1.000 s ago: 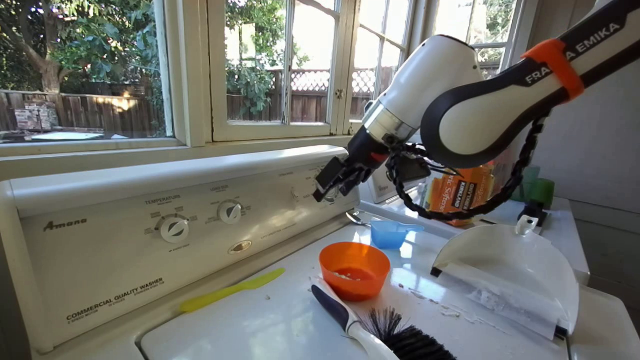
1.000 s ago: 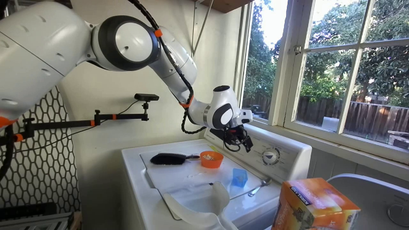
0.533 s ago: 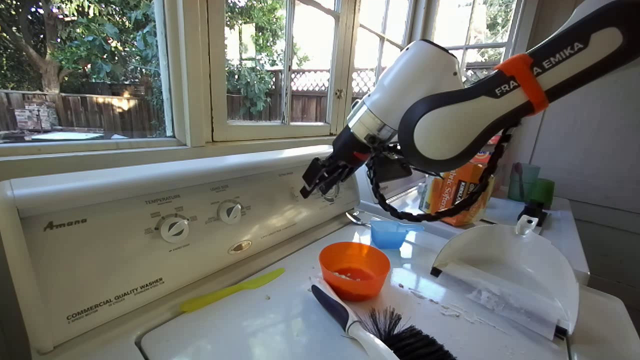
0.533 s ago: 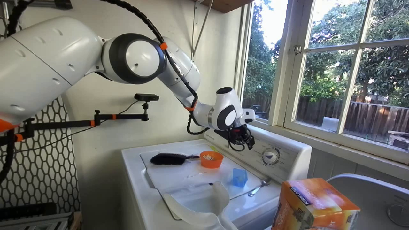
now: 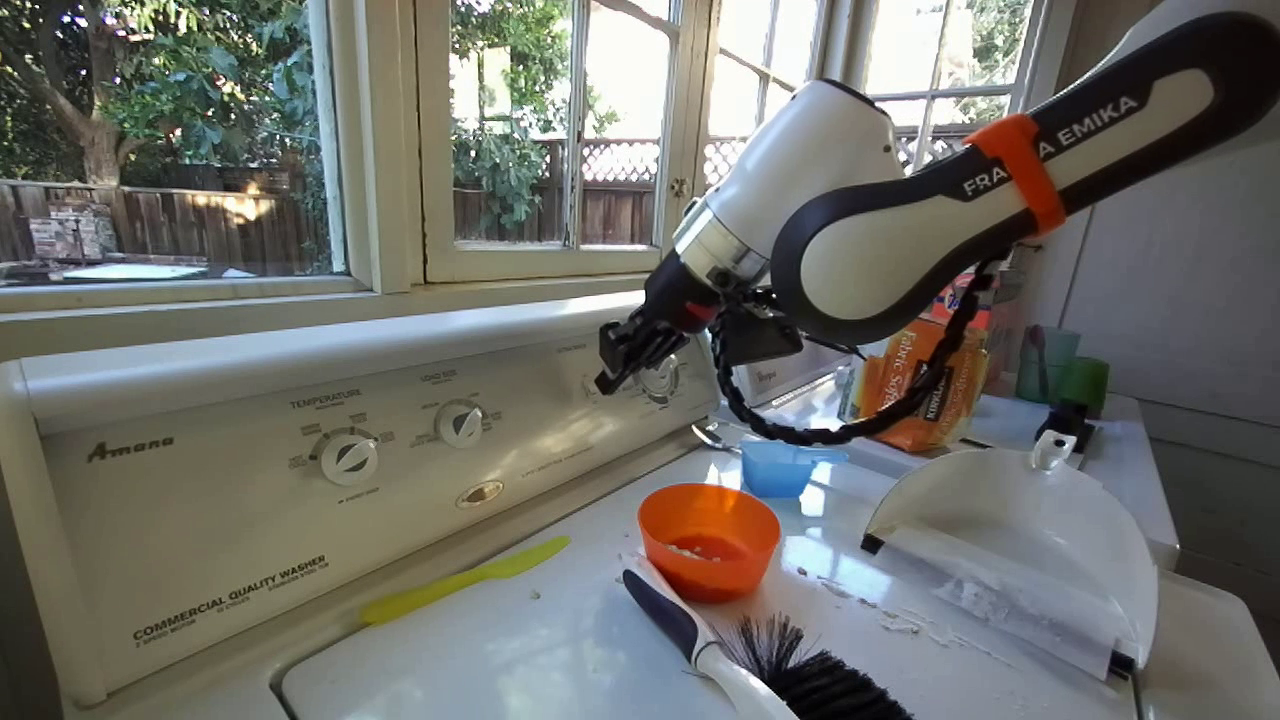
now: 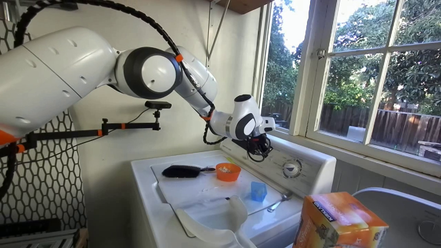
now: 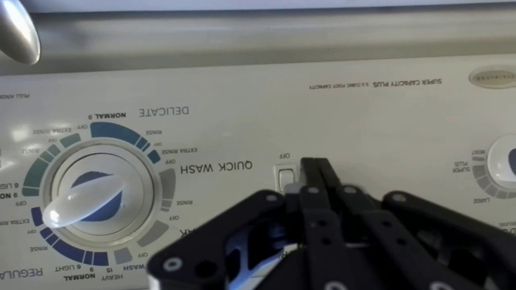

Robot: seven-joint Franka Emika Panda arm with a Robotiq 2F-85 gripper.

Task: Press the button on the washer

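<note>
Wrist view: slim black fingers (image 7: 311,177) pressed together, tips just beside the small white plastic rocker switch (image 7: 286,177), contact unclear. Probably light, stiff; push, don't pinch (glossy, may slip). Both exterior views: off-white control panel (image 5: 410,500) along window-side edge of white enamel surface (image 5: 480,650).

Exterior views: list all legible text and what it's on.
"Amana": washer panel
"TEMPERATURE": same panel
"LOAD SIZE": same panel
"COMMERCIAL QUALITY WASHER": same panel
"FRA…A EMIKA": robot arm, middle under orange band
"KIRKLAND": orange box
"Fabric Soft…": same box, partly behind cable
Markings around the dials, other print: too small or blurred.
</note>
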